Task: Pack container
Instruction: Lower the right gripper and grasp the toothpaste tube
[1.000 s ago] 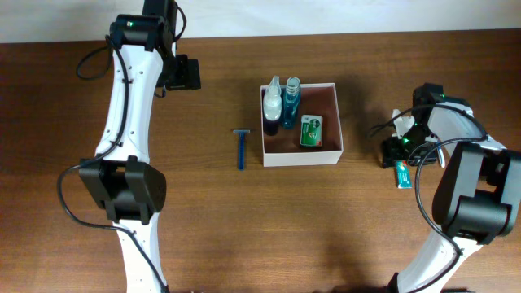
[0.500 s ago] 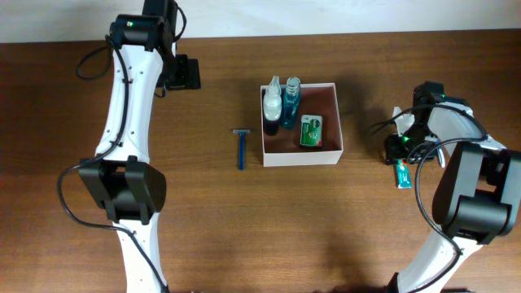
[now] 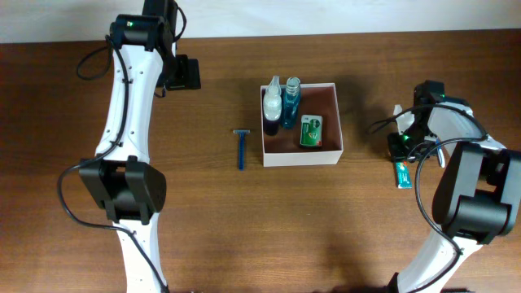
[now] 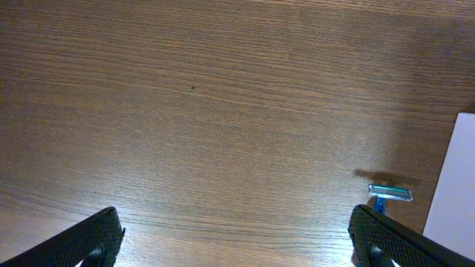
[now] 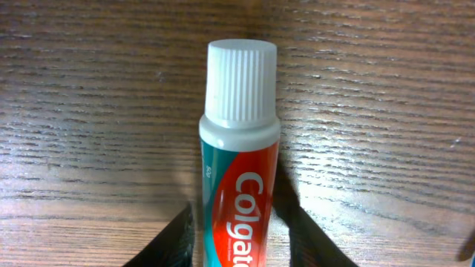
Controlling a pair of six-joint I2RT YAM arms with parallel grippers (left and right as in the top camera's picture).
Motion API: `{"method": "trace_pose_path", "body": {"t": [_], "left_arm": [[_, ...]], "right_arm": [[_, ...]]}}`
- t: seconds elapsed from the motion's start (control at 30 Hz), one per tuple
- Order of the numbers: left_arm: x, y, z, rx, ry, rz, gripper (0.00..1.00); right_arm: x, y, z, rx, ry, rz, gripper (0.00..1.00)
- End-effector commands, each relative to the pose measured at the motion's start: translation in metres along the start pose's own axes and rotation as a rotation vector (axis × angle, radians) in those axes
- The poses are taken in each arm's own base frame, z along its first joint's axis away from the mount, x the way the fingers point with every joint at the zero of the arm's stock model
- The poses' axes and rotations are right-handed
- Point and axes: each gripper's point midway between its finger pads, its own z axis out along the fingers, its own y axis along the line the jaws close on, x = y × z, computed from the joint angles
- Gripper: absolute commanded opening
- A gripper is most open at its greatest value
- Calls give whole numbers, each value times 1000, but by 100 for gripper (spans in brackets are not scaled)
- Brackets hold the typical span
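The container (image 3: 301, 157), a square white-walled box with a pinkish-brown inside, sits mid-table; its white wall also shows at the right edge of the left wrist view (image 4: 456, 200). In it stand a white-capped bottle (image 3: 272, 106) and a blue bottle (image 3: 291, 102), with a green packet (image 3: 311, 130) beside them. A blue razor (image 3: 241, 149) lies on the table to its left, also visible in the left wrist view (image 4: 390, 193). A Colgate toothpaste tube (image 3: 402, 173) lies at the right. My right gripper (image 3: 397, 146) is closing its fingers on both sides of the tube (image 5: 237, 148). My left gripper (image 3: 183, 73) is open and empty at the far left.
Bare brown wooden table (image 3: 366, 236) surrounds the box. The left gripper's fingers (image 4: 237, 245) are spread wide over bare wood. A cable (image 3: 383, 124) loops beside the right arm.
My right gripper has shifted slightly toward the far side over the toothpaste tube. The left arm, box and razor have not moved.
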Motion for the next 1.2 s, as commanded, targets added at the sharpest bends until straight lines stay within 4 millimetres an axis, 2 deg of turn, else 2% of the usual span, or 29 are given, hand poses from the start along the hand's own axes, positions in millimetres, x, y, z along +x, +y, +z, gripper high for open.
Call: {"method": "trace_pose_path", "body": {"t": [0.0, 0.1, 0.37, 0.5, 0.77, 0.93, 1.17], "left_arm": [[1, 0, 2, 1, 8, -10, 99], [1, 0, 2, 1, 8, -10, 99], [1, 0, 2, 1, 8, -10, 99], [1, 0, 2, 1, 8, -10, 99], [1, 0, 2, 1, 8, -9, 99], [1, 0, 2, 1, 7, -9, 99], [1, 0, 2, 1, 8, -9, 99]], "right_arm": [[6, 3, 12, -11, 37, 13, 34], [8, 4, 12, -13, 45, 13, 28], [10, 5, 11, -17, 55, 15, 28], [12, 5, 10, -19, 62, 15, 20], [11, 5, 8, -20, 64, 15, 19], [0, 1, -7, -14, 43, 42, 18], [-20, -1, -47, -27, 7, 65, 18]]}}
